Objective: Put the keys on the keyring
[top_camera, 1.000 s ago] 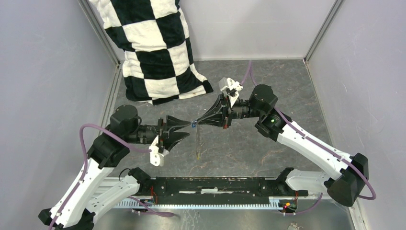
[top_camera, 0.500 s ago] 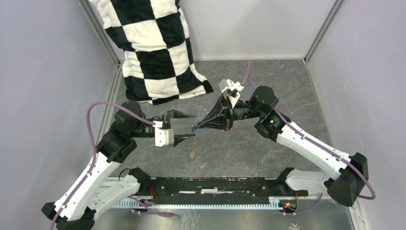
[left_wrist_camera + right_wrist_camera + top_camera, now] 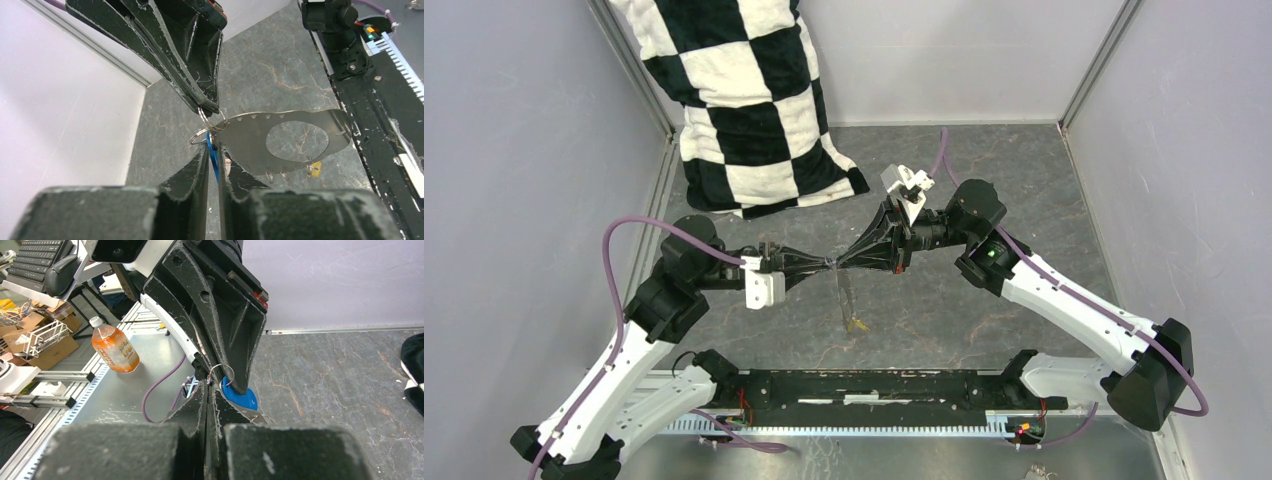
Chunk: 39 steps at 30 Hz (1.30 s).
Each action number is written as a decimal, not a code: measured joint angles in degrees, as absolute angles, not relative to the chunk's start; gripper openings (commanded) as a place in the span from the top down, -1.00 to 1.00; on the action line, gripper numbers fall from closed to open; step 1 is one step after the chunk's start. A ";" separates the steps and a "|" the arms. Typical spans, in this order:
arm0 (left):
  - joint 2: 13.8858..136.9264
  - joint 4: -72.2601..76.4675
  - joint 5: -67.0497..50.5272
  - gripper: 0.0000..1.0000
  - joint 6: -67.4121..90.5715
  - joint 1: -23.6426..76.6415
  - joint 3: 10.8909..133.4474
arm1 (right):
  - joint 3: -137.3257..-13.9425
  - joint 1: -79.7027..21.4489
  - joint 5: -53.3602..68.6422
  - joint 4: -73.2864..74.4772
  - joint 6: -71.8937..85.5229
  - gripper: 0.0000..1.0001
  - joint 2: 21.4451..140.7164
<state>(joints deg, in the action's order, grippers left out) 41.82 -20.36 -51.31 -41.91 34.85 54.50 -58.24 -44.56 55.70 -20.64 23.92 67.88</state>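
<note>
Right now the small blue-headed metal key [image 3: 214, 159] sits in mid-air above the tabletop, pinched between the closed fingers of the left gripper [image 3: 214, 150]. It is pressed against the thin silver-grey metal keyring [image 3: 300, 131]. From the left wrist this keyring shows as a flat piece with a large oval opening and a small wire loop at its top. The right gripper [image 3: 209, 385] meets the left one tip to tip, its jaws clamped on that small loop. The tiny yellow-headed key [image 3: 315, 169] hangs at the keyring's lower edge, clear of both grippers. Below lies the grey marbled tabletop [image 3: 1024, 180]. A black-and-white chequered cloth [image 3: 744, 100] rests against the far left corner.
</note>
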 measured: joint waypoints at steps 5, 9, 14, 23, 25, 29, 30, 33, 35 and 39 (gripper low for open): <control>39.99 -19.77 -50.26 0.95 -44.42 34.85 53.08 | -58.24 -44.56 55.66 -20.60 23.92 0.99 67.88; 39.35 -19.11 -48.84 0.96 -46.39 34.85 52.31 | -58.24 -44.56 55.27 -20.60 23.97 1.00 67.88; 37.78 -18.20 -47.64 0.96 -50.52 34.85 50.68 | -58.08 -44.56 54.39 -20.78 24.14 0.99 67.85; 31.29 -19.92 -48.05 0.96 -72.18 34.85 44.73 | -52.77 -44.56 51.22 -27.62 29.74 1.00 67.81; 31.22 -21.21 -48.29 0.96 -77.49 34.85 44.58 | -51.59 -44.56 50.37 -29.56 31.27 0.99 67.81; 31.22 -23.16 -48.80 0.96 -87.07 34.85 44.25 | -50.02 -44.62 49.54 -32.62 33.67 0.99 67.81; 31.22 -23.70 -49.01 0.96 -89.65 34.85 44.03 | -49.71 -44.62 49.43 -33.15 34.28 0.99 67.81; 31.22 -24.40 -49.71 0.80 -97.01 34.85 43.11 | -48.82 -44.73 49.21 -34.48 35.70 1.00 67.81; 31.22 -24.53 -49.82 0.57 -101.34 34.85 42.37 | -48.45 -44.75 49.04 -35.05 36.27 0.99 67.81; 31.22 -26.06 -49.52 0.27 -109.91 34.87 40.69 | -48.12 -44.73 48.49 -36.36 36.86 0.99 67.81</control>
<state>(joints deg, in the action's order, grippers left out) 31.22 -26.06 -49.52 -109.91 34.87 40.69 -48.12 -44.73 48.49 -36.36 36.86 67.81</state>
